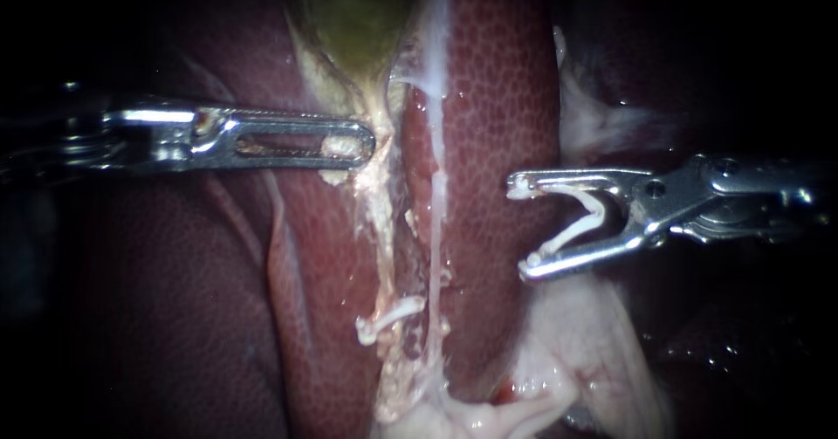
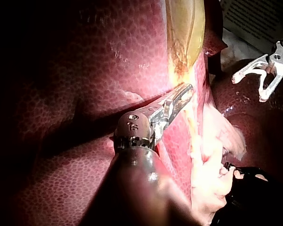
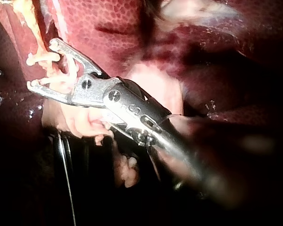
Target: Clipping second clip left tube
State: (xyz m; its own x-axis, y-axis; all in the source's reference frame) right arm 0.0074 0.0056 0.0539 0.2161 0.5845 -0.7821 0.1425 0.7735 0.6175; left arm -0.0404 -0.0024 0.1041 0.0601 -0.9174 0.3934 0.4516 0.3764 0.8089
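Observation:
The greenish gallbladder narrows into a yellowish left tube, with a thin white right tube beside it, both lying on the liver. A white clip sits across the left tube low down. My left instrument is shut on the pale tissue at the gallbladder's neck. My right instrument hovers over the liver to the right of both tubes, touching neither. Its jaws stand wide apart and hold a white clip between them.
Pale fatty tissue bulges below my right instrument and around the tubes' lower end. Dark liver fills the left side. In the left wrist view a black object lies beyond the pale tissue.

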